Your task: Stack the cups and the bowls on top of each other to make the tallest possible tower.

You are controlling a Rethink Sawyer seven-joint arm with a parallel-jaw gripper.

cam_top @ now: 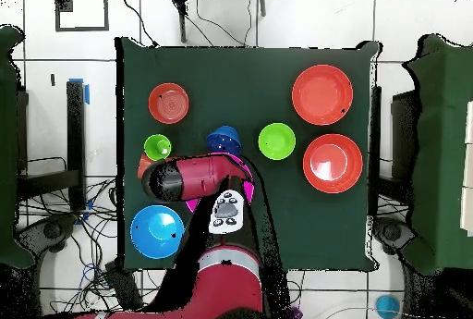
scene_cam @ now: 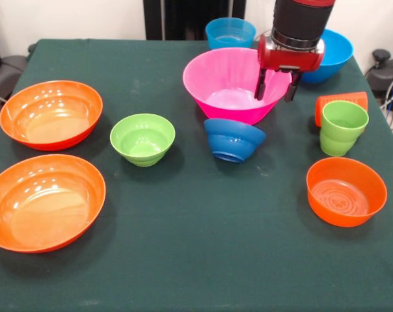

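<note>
Jaws spread astride glossy pink bowl (scene_cam: 230, 84) rim

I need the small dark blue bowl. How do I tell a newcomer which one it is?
Find the big pink bowl that the claw is reaching into. In the front view, the dark blue bowl sits just in front of it, right up against its lower wall. Unlike the lime green bowl beside it, it lies tipped over and is a darker blue than the sky blue bowls behind.
</note>
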